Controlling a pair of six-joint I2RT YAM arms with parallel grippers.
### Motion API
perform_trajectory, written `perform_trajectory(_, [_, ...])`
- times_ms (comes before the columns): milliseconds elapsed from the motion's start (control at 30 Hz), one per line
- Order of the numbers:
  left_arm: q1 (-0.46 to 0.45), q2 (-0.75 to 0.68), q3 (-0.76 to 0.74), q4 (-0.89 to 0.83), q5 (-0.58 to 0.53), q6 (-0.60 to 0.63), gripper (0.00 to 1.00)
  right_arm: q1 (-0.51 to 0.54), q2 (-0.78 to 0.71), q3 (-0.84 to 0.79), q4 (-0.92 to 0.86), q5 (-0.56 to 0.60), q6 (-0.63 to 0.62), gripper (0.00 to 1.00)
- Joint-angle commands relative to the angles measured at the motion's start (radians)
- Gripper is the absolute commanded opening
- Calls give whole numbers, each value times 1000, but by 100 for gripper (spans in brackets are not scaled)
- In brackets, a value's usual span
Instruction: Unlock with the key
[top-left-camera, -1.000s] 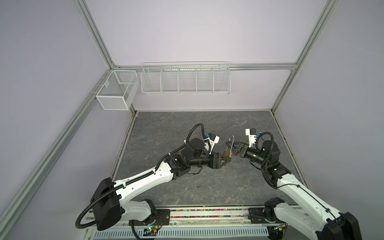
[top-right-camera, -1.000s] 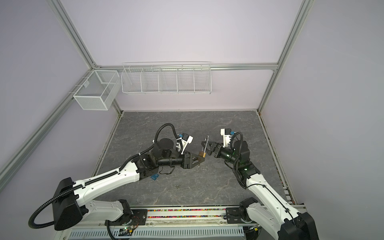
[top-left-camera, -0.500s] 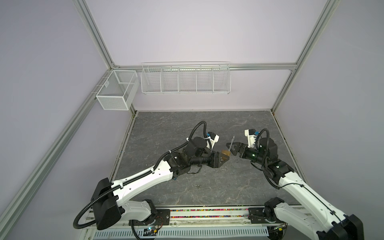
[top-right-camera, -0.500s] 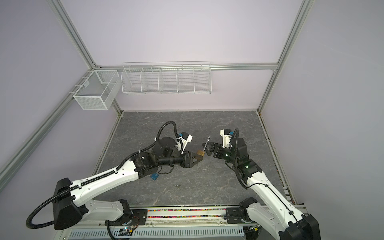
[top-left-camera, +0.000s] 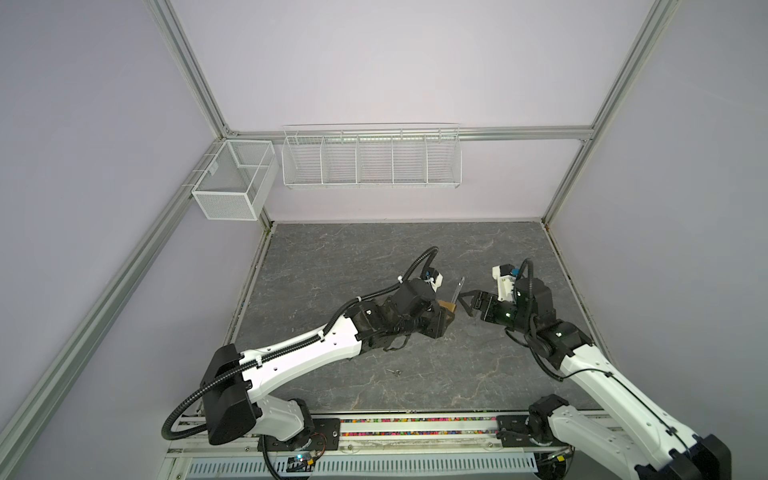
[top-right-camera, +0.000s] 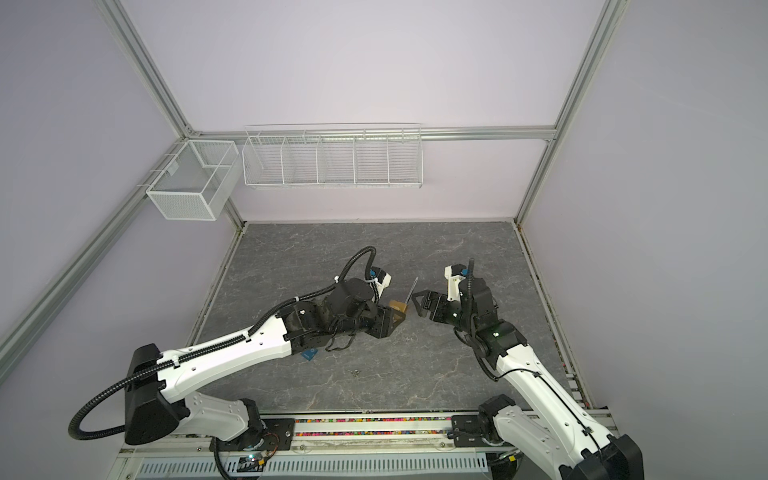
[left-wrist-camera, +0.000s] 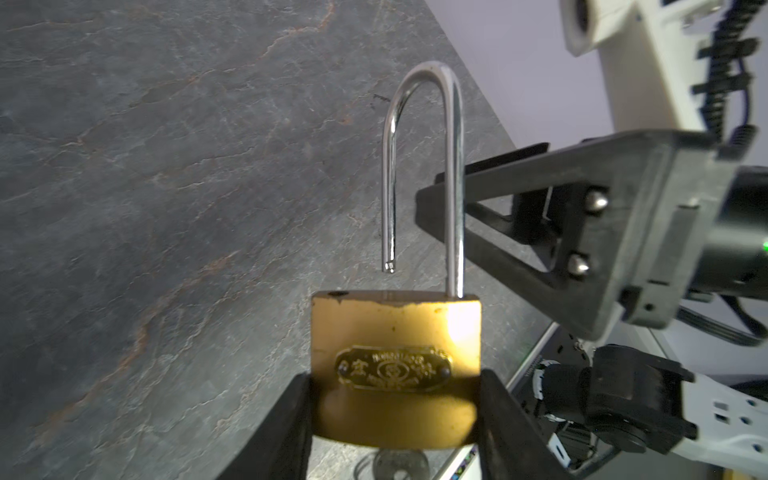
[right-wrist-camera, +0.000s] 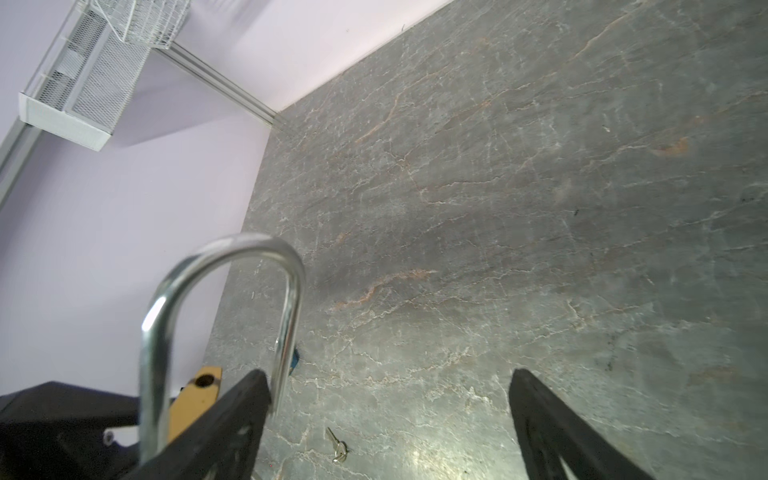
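Found the padlock (left-wrist-camera: 395, 328) held clear of the table (top-left-camera: 374, 257), about mid-table, between the two grippers. Found the shackle (left-wrist-camera: 455, 145) sprung: short leg out of the body and hanging free above its hole, long leg seated. Judged the lock open, and so the unlocking itself done or all but done.

Recorded the left gripper (left-wrist-camera: 395, 378) pinching the padlock low down by the two narrow sides of the body. Recorded the right gripper (right-wrist-camera: 388, 374) spread wide and gripping nothing, with only bare table between its fingers. Noted one fingertip (left-wrist-camera: 430, 201) just beside the long leg of the shackle, outside the loop. Unable to say whether touching.

Located a key (right-wrist-camera: 338, 449) flat on the table, well apart from the lock, toward the robot's base. Noted a blurred round metal piece with a hole just under the body in the left wrist view. Unable to say whether a second key in the keyhole.

Compared with a second back: lock and left gripper in nearly the same place, right gripper as wide as then and shifted slightly alongside the shackle. Judged from this no further turning of a key needed.

Checked for writing. Found an embossed oval nameplate (left-wrist-camera: 392, 369) on the body, characters too blurred to read. Found a small blue tag (top-right-camera: 309, 354) on the table under the left arm, unread. Found nothing legible elsewhere.
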Motion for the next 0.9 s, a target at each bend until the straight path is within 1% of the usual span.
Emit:
perform_trajectory(0, [-1, -10, 60, 4, -93, 28, 0, 7, -11, 28, -58, 50, -37, 93])
perform_trajectory(267, [-1, 18, 110, -109, -254, 23, 0, 7, -12, 47, -97, 67, -46, 93])
perform_trajectory(467, [-1, 84, 168, -163, -322, 18, 0, 6, -62, 41, -107, 65, -38, 93])
perform_trajectory(533, [-2, 112, 181, -169, -328, 21, 0, 7, -92, 37, -118, 61, -39, 92])
perform_trajectory(633, [-2, 155, 209, -142, -276, 27, 0, 6, -181, 0, -116, 29, -35, 91])
perform_trajectory(733, [2, 214, 234, -87, -168, 20, 0, 7, -326, -83, -86, -20, 2, 90])
perform_trajectory(800, [3, 255, 231, -26, -107, 17, 0, 6, -411, -121, -111, -29, 31, 89])
perform_trajectory(867, [10, 304, 238, 22, -31, 1, 0, 7, -486, -134, -178, -17, 48, 89])
